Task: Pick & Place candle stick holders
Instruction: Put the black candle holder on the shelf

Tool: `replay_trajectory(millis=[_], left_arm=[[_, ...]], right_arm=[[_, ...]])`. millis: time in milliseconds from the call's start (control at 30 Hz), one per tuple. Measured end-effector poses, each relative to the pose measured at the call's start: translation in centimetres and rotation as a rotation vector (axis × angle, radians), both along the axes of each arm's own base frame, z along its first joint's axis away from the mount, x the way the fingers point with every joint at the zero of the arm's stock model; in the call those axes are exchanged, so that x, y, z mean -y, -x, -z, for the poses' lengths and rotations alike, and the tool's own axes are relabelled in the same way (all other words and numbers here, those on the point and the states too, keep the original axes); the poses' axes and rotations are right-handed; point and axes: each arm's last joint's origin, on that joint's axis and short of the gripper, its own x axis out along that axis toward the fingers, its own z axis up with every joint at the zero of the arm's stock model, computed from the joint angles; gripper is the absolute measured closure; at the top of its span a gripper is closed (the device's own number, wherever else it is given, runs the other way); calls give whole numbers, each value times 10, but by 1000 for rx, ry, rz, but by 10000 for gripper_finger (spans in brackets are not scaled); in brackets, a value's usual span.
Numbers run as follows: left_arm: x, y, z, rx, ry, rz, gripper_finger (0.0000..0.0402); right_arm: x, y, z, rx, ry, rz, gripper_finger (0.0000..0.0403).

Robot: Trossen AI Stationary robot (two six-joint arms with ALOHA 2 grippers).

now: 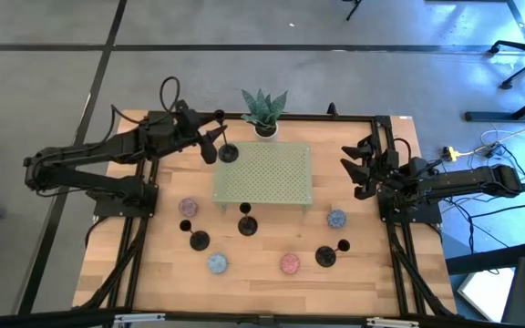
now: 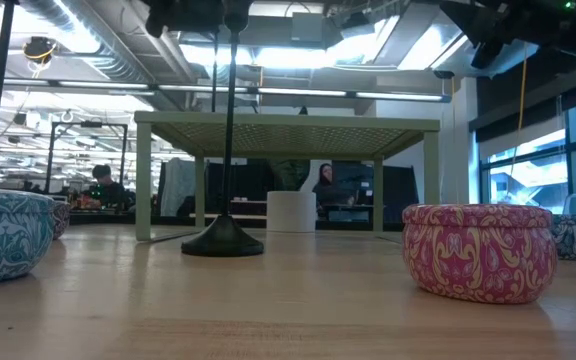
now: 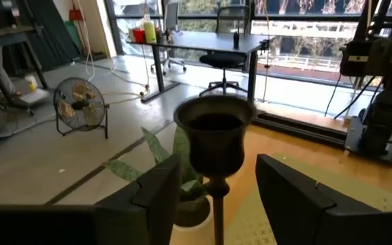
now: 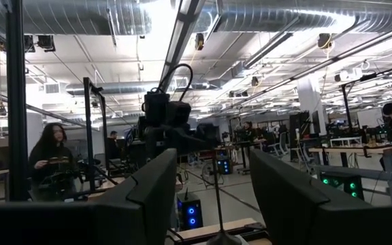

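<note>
One black candle stick holder (image 1: 229, 152) stands by its round base on the far left corner of the green perforated stand (image 1: 262, 173). My left gripper (image 1: 212, 144) is open at it. In the left wrist view the cup (image 3: 214, 133) rises between my fingers, which stand apart from the stem (image 3: 216, 211) on either side. Three more holders (image 1: 199, 240) stand on the table in front of the stand (image 1: 247, 225) (image 1: 326, 256). The middle one also shows in the low view (image 2: 223, 238). My right gripper (image 1: 358, 164) is open and empty at the table's right side.
A potted plant (image 1: 264, 114) stands just behind the stand. Several patterned round tins lie on the wooden table (image 1: 188, 208) (image 1: 217, 263) (image 1: 289, 264) (image 1: 336, 219). People show in the room beyond the table.
</note>
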Motion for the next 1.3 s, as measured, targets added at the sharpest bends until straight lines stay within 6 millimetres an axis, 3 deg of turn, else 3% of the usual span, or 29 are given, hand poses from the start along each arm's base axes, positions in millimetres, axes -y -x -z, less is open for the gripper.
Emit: replay_trajectory(millis=[233, 633, 800, 1000, 1300], left_arm=[[13, 18, -12, 49, -22, 79, 206], [45, 49, -5, -99, -16, 544, 206], [54, 62, 6, -209, 57, 665, 206], [64, 74, 23, -369, 266, 785, 206], [81, 72, 63, -507, 518, 864, 206]], right_arm=[[0, -1, 1, -12, 0, 0, 213], [0, -1, 2, -28, 0, 1, 213], [0, -1, 3, -30, -1, 2, 213], [0, -1, 3, -34, -1, 2, 213], [0, -1, 3, -34, -1, 2, 213]])
